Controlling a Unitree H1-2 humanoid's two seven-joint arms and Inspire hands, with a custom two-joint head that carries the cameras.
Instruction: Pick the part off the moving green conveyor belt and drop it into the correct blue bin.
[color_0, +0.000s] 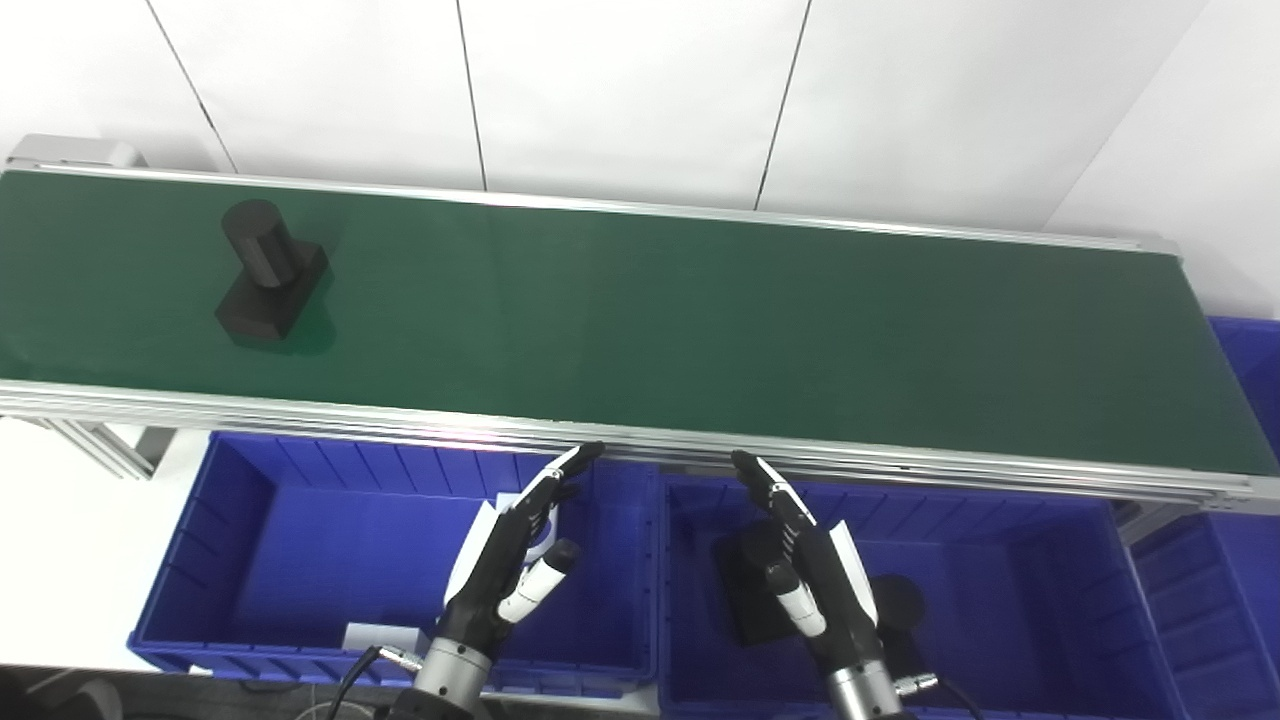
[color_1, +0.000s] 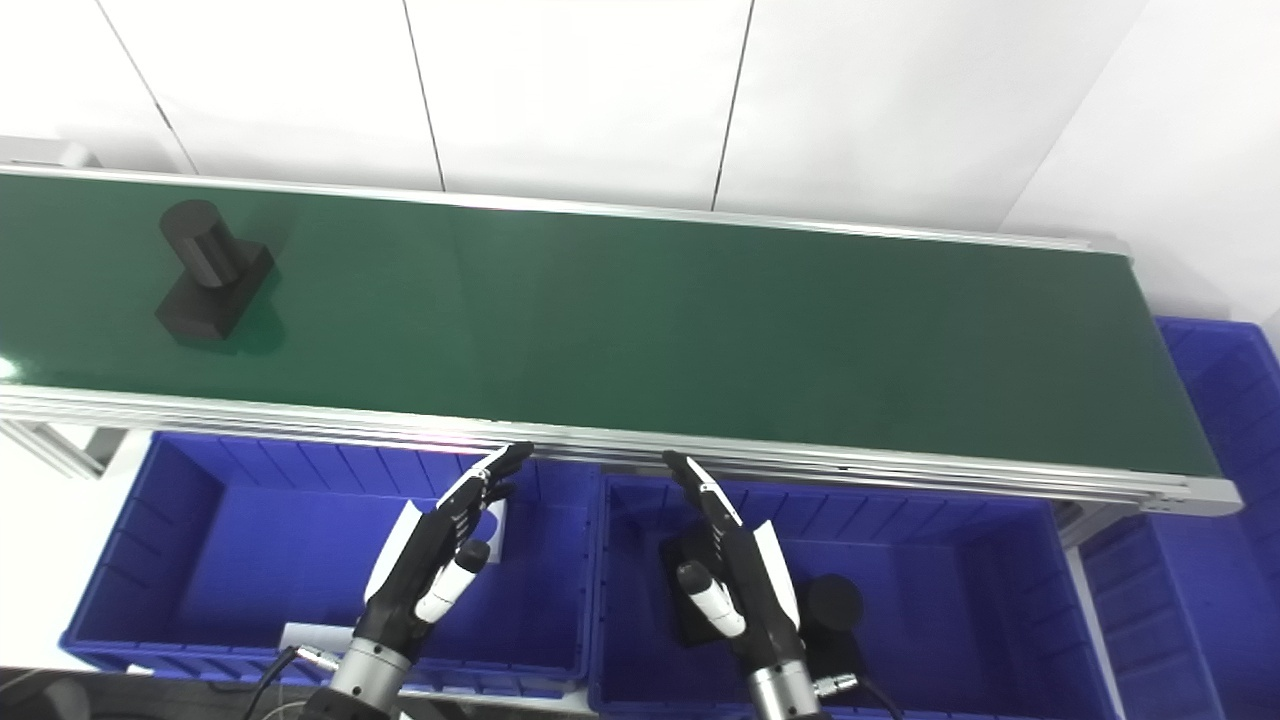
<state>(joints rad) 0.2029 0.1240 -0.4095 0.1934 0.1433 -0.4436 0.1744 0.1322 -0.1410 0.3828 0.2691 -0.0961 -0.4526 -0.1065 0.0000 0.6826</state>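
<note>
Part (color_0: 268, 274) well left of left hand (color_0: 512, 560)

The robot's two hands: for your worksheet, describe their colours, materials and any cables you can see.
The left hand and right hand match: black fingers with white-edged tips, a white panel on the back, and a white thumb with a black tip. Each sits on a silver metal wrist cuff with a small connector and a thin black cable.

Part (color_0: 268, 275) on the conveyor belt (color_0: 700, 330) at its far left, two bins (color_0: 240, 520) (color_0: 1000, 560) side by side before it, both hands (color_0: 510, 560) (color_0: 810, 570) above them.
</note>
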